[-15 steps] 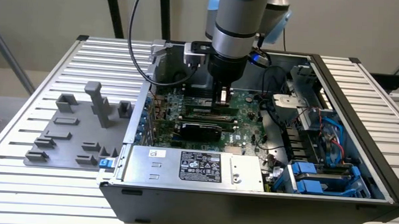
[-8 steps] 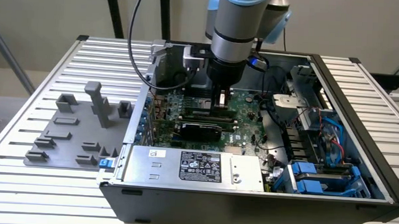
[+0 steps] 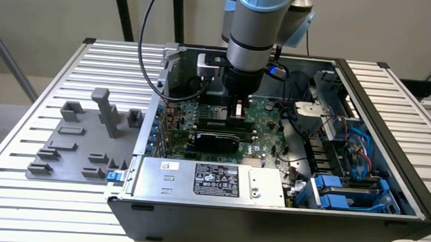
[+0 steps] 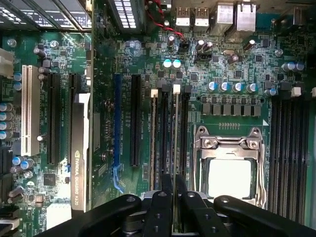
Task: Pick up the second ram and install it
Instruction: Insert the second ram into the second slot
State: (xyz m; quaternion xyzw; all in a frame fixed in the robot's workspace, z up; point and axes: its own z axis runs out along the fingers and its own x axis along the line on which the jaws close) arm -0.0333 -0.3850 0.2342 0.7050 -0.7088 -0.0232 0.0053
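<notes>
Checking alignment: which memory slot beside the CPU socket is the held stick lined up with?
The white-latched slot nearer the CPU socket: the second ram, edge-on in the hand, runs along it; the other white-latched slot lies farther off.

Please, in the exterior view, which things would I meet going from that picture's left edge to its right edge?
Grey fixture block on the slatted table → open computer case with the motherboard, where the end effector reaches down → blue drive brackets → slatted table again.
</notes>
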